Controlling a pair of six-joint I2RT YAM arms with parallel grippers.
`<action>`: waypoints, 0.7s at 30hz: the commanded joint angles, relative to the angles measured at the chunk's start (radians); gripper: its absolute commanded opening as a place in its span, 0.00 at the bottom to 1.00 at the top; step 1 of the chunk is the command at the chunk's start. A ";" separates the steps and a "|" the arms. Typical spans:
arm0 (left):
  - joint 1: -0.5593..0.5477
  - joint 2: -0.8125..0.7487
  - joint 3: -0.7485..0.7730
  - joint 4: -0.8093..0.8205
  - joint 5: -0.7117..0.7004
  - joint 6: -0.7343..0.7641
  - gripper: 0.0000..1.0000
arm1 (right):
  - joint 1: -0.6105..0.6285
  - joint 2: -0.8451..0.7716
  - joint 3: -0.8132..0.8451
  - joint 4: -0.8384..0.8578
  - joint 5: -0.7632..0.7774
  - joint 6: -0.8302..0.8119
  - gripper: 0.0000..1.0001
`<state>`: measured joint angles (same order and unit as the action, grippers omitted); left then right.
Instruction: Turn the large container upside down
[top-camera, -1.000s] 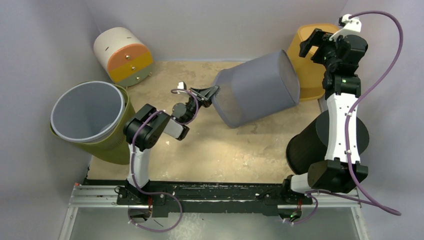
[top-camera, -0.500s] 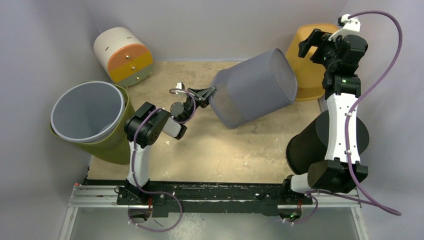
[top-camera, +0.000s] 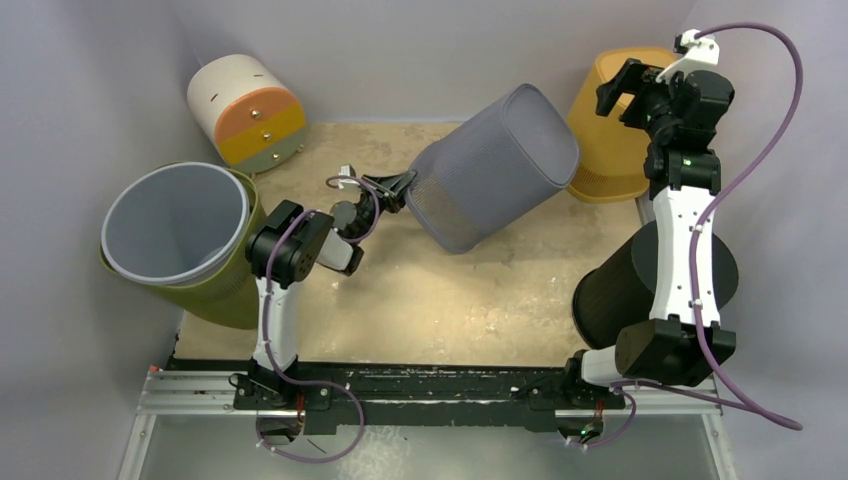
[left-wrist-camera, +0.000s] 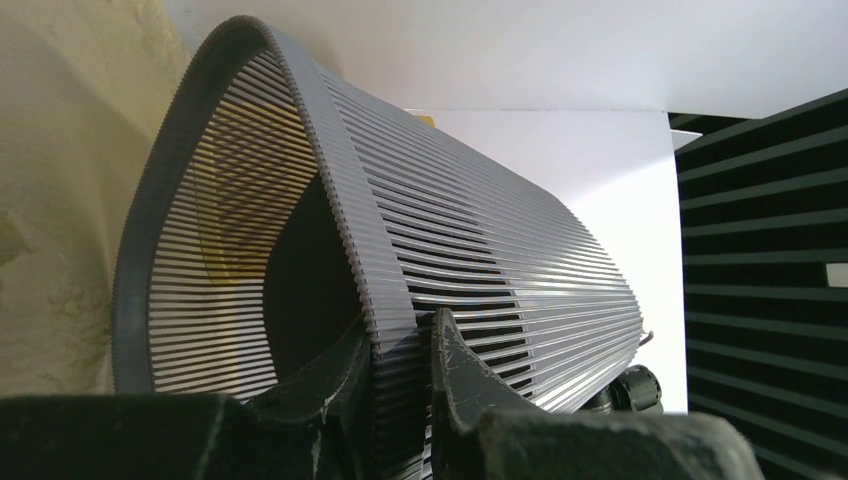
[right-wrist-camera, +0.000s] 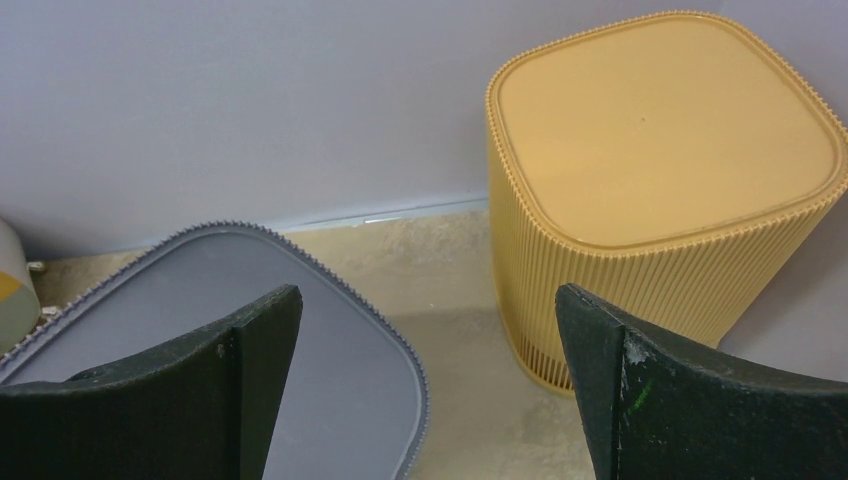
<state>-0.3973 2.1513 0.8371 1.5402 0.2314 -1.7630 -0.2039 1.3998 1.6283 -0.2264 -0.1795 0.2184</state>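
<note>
From above, the grey ribbed container (top-camera: 495, 165) is tilted over the back of the table (top-camera: 440, 300), its bottom raised toward the yellow bin (top-camera: 610, 150). The left gripper (top-camera: 407, 186) is clamped on its rim, and the right gripper (top-camera: 622, 92) hovers high beside the bin. The left wrist view shows the fingers (left-wrist-camera: 330, 385) pinching the thin rim wall, one inside and one outside; the container seems to be light, flexible slatted plastic, so the rim is the sensible hold. In the right wrist view the jaws stand wide apart, empty.
</note>
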 joint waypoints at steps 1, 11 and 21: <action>0.027 0.098 -0.027 0.184 0.092 0.176 0.00 | -0.005 -0.030 -0.001 0.048 -0.024 0.006 0.98; 0.082 0.161 0.014 0.182 0.128 0.191 0.00 | -0.005 -0.033 -0.020 0.062 -0.029 0.008 1.00; 0.115 0.131 0.022 0.059 0.154 0.258 0.10 | -0.005 -0.033 -0.031 0.069 -0.034 0.007 1.00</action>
<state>-0.2859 2.2646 0.8795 1.5391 0.3073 -1.7565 -0.2039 1.3998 1.5982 -0.2180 -0.2008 0.2184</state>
